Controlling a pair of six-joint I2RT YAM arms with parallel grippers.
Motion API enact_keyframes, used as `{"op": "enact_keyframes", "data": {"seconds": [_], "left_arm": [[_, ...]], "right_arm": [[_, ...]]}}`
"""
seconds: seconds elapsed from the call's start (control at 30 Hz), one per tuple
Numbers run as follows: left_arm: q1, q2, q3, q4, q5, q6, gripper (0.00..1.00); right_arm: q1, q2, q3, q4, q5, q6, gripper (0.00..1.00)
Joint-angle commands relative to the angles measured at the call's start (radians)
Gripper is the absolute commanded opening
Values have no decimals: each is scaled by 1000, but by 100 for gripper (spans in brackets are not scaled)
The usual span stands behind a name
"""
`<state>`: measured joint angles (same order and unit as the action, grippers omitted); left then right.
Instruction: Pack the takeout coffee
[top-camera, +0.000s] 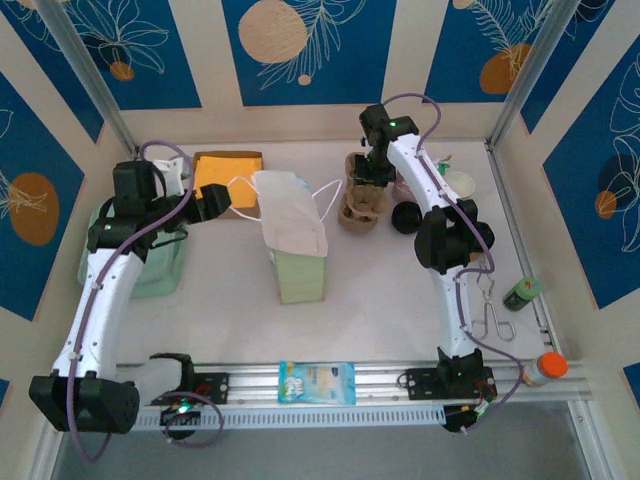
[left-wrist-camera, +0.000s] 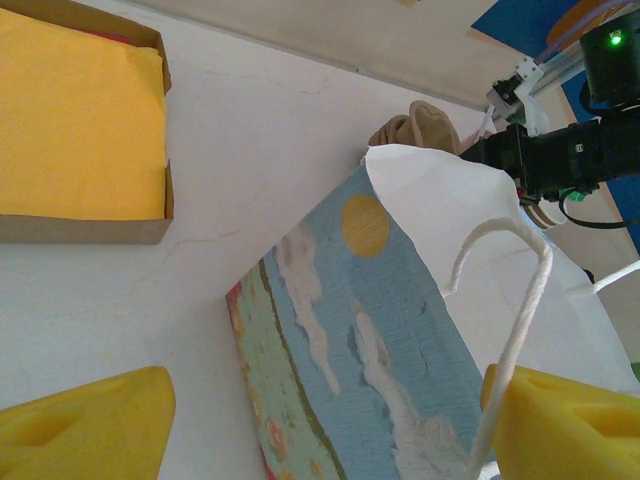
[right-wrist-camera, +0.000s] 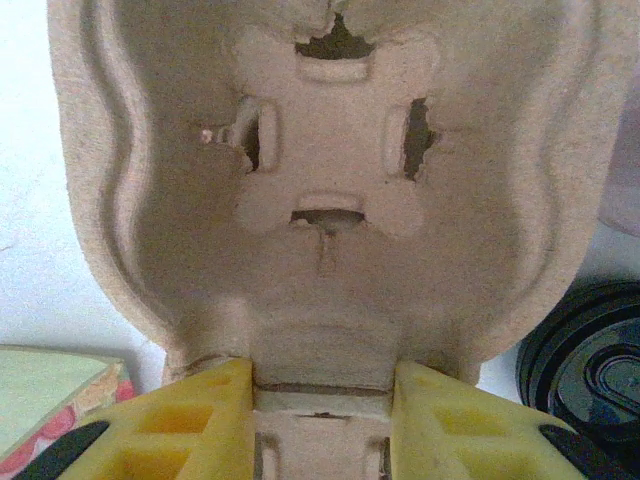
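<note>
Top external: task barely started imo. The takeout coffee (top-camera: 405, 218) sits on the worktop (top-camera: 370, 310), lid on, just right of the R jaws and apart from them, not inside anything. Right wrist cam puts its black lid low and to the right, outside the jaws, not between them.

R jaws: clenched on the pulp cup carrier (right-wrist-camera: 330, 150), yellow pads (right-wrist-camera: 190, 420) one each side of its middle rib at the near edge. So R is grasping the carrier, not the cup. The carrier well facing the cam is empty, just cross-cut slots; no cup seated afaict.

L jaws: released, spread wide, holding nothing. The paper bag (left-wrist-camera: 350, 320) stands between them and a bit ahead. Its rope handle (left-wrist-camera: 524, 330) runs down against the right-hand pad (left-wrist-camera: 570, 420); can't tell if it's hooked or just brushing. Bag mouth is open on the side twd the R jaws. The bit of white lining that shows has nothing in it; bottom is hidden.

Cardboard box (left-wrist-camera: 80, 230) near the L jaws, on the side away from the bag: holds a yellow sheet (left-wrist-camera: 70, 120), whatever's under it not visible.

Left to do, my read: coffee into the carrier (if that's the plan), then the lot into the bag w/ L minding the mouth. Nothing packed yet.
</note>
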<state>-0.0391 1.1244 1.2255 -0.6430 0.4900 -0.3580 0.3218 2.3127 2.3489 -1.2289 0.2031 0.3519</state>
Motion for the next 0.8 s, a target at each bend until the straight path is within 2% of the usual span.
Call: {"op": "enact_keyframes", "data": {"seconds": [0.0, 0.27, 0.6, 0.7, 0.77], "left_arm": [[16, -21, 5, 2, 15, 11, 80], [18, -25, 23, -10, 16, 13, 80], [18, -37, 128, -80, -7, 43, 84], [16, -43, 166, -104, -59, 73, 85], [18, -36, 201, -129, -148, 106, 86]], "right_arm": [[12, 22, 34, -33, -4, 7, 33], [21, -19, 63, -64, 15, 1, 32], [24, -182, 56, -115, 44, -24, 32], [25, -236, 53, -135, 51, -34, 32], [25, -268, 58, -151, 57, -37, 32]]}}
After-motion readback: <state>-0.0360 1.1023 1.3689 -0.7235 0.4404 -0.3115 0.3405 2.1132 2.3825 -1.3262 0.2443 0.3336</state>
